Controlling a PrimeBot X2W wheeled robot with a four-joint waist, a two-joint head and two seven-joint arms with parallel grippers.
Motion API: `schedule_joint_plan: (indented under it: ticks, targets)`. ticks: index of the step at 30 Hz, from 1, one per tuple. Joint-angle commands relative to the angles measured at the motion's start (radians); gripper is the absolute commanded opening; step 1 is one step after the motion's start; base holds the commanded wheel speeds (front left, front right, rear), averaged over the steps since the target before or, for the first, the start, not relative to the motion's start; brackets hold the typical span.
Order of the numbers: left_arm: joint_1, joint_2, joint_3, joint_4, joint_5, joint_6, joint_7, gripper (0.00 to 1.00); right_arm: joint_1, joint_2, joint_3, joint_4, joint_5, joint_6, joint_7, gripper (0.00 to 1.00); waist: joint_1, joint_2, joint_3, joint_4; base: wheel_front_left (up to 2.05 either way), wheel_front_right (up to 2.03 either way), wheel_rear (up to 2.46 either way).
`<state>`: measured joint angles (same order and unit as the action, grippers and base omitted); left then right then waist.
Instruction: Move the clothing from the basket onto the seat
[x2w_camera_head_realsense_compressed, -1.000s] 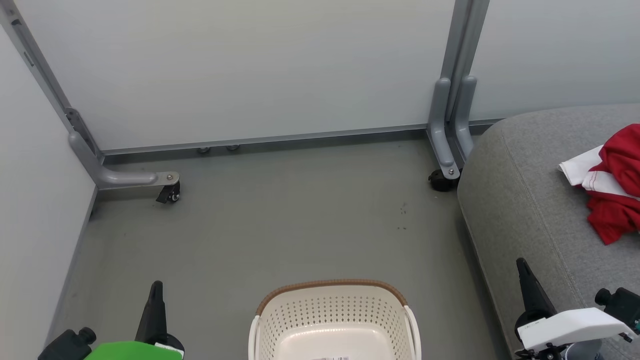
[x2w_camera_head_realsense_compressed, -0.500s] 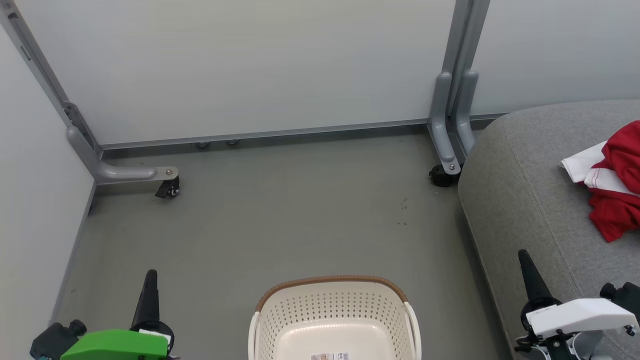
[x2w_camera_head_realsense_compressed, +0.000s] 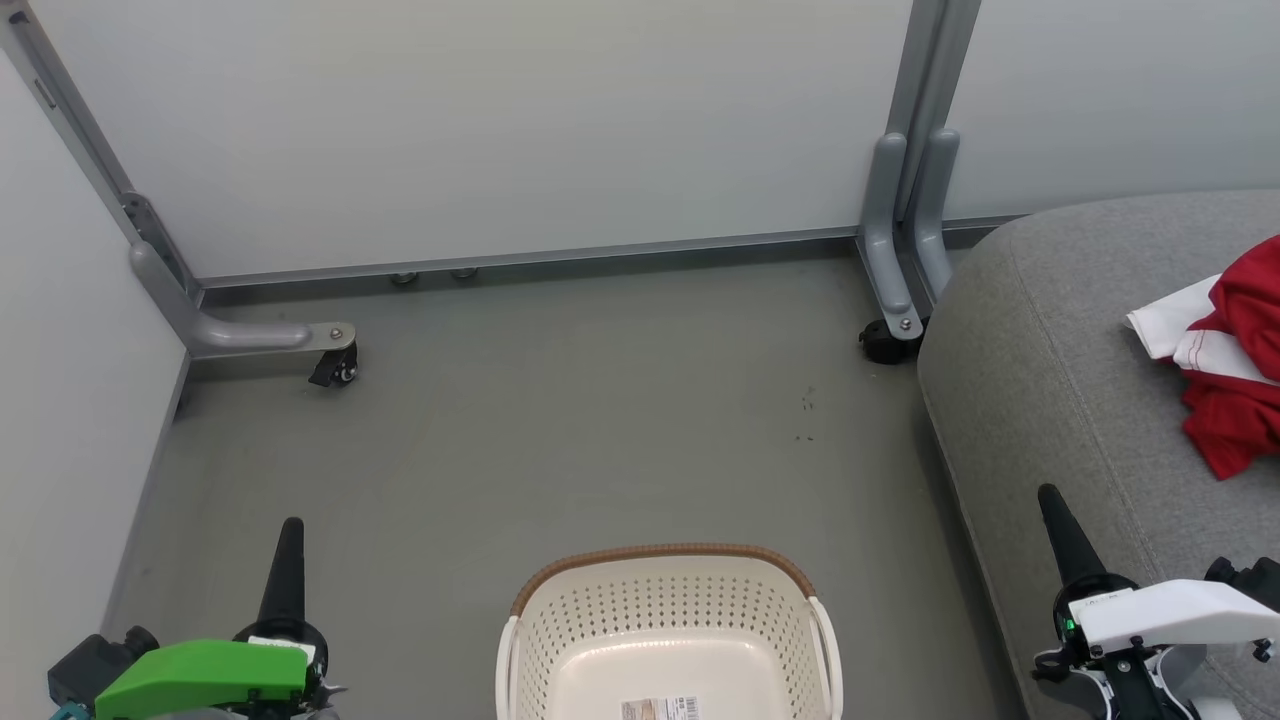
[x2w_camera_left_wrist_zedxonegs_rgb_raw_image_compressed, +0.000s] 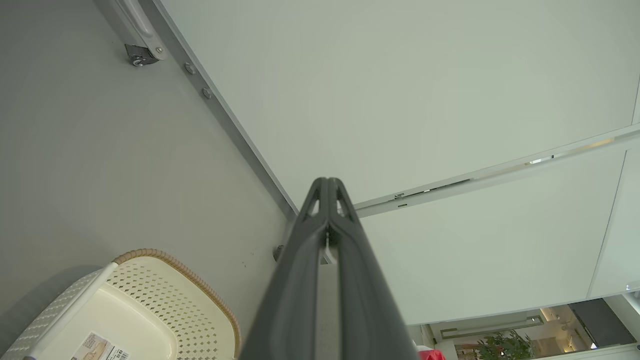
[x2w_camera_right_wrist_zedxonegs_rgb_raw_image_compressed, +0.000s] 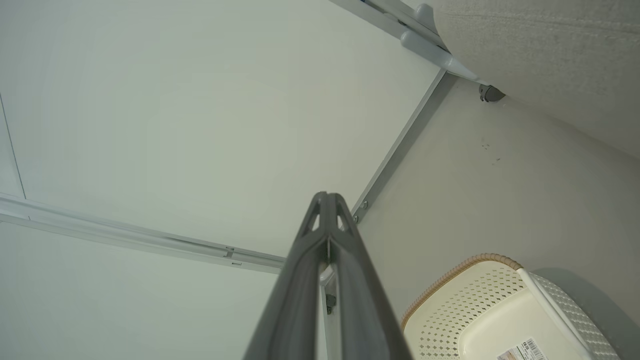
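Note:
The cream basket (x2w_camera_head_realsense_compressed: 668, 620) with its brown rim stands on the floor at the bottom centre; its inside shows only a label, no fabric. The basket (x2w_camera_left_wrist_zedxonegs_rgb_raw_image_compressed: 150, 300) appears at the lower left of the left wrist view, and the basket (x2w_camera_right_wrist_zedxonegs_rgb_raw_image_compressed: 500, 310) at the lower right of the right wrist view. Red clothing (x2w_camera_head_realsense_compressed: 1230, 370) with white trim lies on the grey seat (x2w_camera_head_realsense_compressed: 1050, 400) at the right edge. My left gripper (x2w_camera_head_realsense_compressed: 290, 535) is shut at the lower left, holding nothing. My right gripper (x2w_camera_head_realsense_compressed: 1052, 500) is shut at the lower right beside the seat's front edge, also holding nothing.
Pale partition panels on grey metal frames close off the back and left. A caster foot (x2w_camera_head_realsense_compressed: 335, 365) juts onto the floor at the left, and another caster (x2w_camera_head_realsense_compressed: 880, 345) sits by the seat's corner. Grey floor (x2w_camera_head_realsense_compressed: 600, 420) stretches between basket and panels.
The whole head view has shifted, so the camera has moved. Both grippers sit higher in that view than before and stay shut. The clothing rests in the same spot on the seat.

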<state>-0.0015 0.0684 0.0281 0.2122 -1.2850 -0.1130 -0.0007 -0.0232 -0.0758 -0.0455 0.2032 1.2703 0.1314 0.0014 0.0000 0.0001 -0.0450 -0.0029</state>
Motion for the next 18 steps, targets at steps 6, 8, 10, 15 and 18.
schedule_joint_plan:
  ticks: [6,8,10,15,18]
  targets:
    - [-0.044,0.005,0.016,0.003,-0.078,-0.008,0.020,0.00,-0.033,0.000,-0.013,0.006,0.077,-0.001,0.021,0.00,0.0000,-0.0001,0.008,0.000,0.00,0.00,0.00]
    - [-0.048,0.005,0.019,0.005,-0.094,-0.009,0.026,0.00,-0.036,0.001,-0.015,0.008,0.096,-0.001,0.026,0.00,0.0000,-0.0001,0.010,0.001,0.00,0.00,0.00]
    - [-0.052,0.005,0.022,0.007,-0.112,-0.010,0.030,0.00,-0.039,0.001,-0.018,0.011,0.113,-0.001,0.031,0.00,0.0000,-0.0001,0.012,0.001,0.00,0.00,0.00]
    - [-0.063,0.004,0.028,0.010,-0.148,-0.011,0.042,0.00,-0.048,0.003,-0.023,0.016,0.153,-0.001,0.042,0.00,0.0000,-0.0001,0.017,0.001,0.00,0.00,0.00]
    - [-0.069,0.004,0.032,0.013,-0.173,-0.012,0.048,0.00,-0.054,0.004,-0.026,0.018,0.177,-0.001,0.049,0.00,0.0000,-0.0001,0.020,0.001,0.00,0.00,0.00]
